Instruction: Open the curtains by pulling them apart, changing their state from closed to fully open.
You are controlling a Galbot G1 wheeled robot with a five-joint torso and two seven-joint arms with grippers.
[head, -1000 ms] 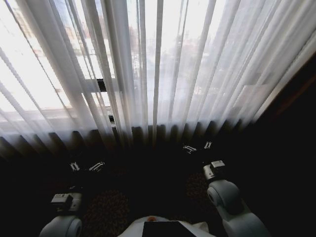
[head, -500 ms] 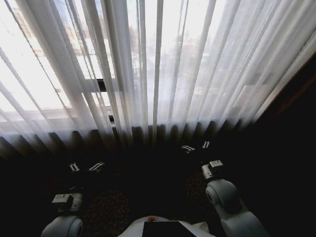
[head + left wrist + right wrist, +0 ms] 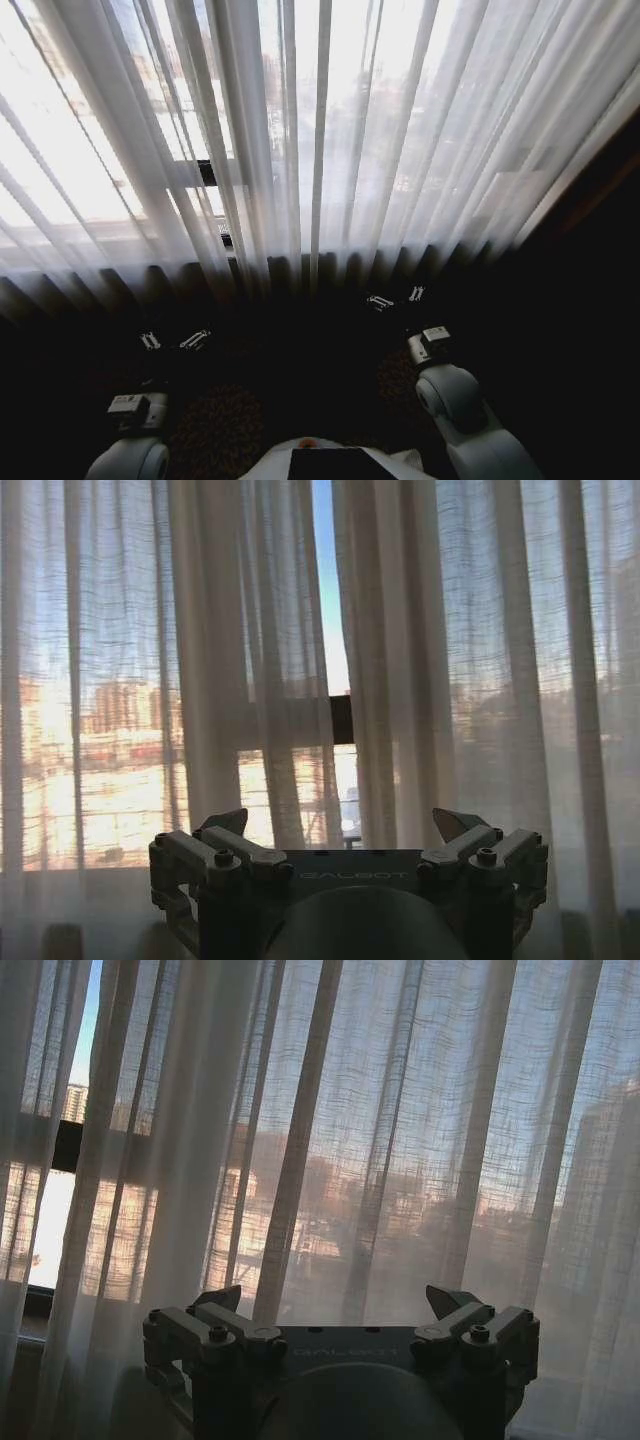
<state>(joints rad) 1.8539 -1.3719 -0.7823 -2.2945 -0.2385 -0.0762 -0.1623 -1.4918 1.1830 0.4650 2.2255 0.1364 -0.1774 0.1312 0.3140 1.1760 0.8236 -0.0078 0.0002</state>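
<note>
Bright daylight through a window with black frame bars, dark floor below.

Grey rounded arms, dark grippers

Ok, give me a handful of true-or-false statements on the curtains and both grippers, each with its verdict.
1. The curtains hang closed across the window. True, apart from a thin gap between the panels in the left wrist view.
2. The left gripper is shut on a fold of fabric. False: its fingers are spread and hold nothing.
3. The right gripper is open and short of the fabric. True.
4. In the head view both grippers sit low, below the curtain hem. True: left gripper, right gripper.
5. One panel is bunched fully to the side. False: both panels still cover the glass.
</note>
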